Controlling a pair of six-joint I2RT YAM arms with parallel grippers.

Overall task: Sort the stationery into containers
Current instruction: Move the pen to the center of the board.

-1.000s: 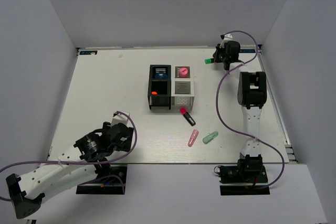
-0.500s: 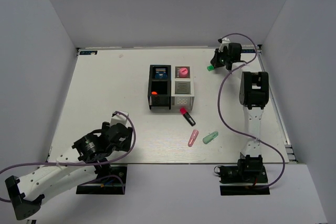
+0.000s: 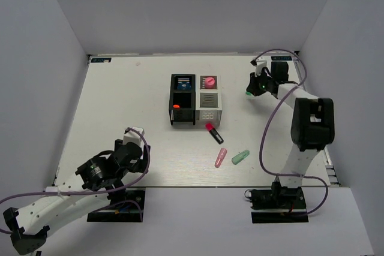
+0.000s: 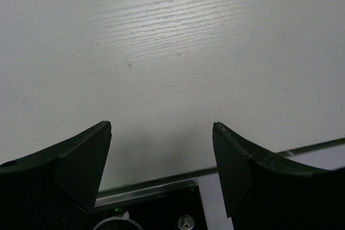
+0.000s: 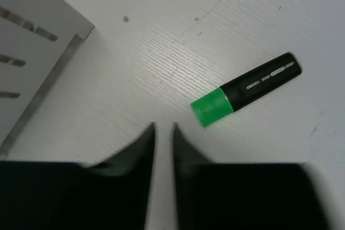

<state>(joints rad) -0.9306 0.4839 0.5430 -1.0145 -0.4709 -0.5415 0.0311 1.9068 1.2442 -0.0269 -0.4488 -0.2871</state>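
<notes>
wrist cam: green marker [image 5: 245, 89] loose, 1 o'clock of the closed right tool [image 5: 163, 127]
blue pot [image 3: 183, 86] sits in the black box [image 3: 171, 103]; left tool [image 4: 161, 127] spread wide

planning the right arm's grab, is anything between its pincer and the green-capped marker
Nothing visible. The green-capped marker lies flat on the table, just ahead and right of the shut right pincer. The white organiser sits off to the left.

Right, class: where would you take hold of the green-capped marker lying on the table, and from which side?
Probably across the black barrel of the green-capped marker, mid-length, from straight above: it lies flat with bare table along both long sides.
</notes>
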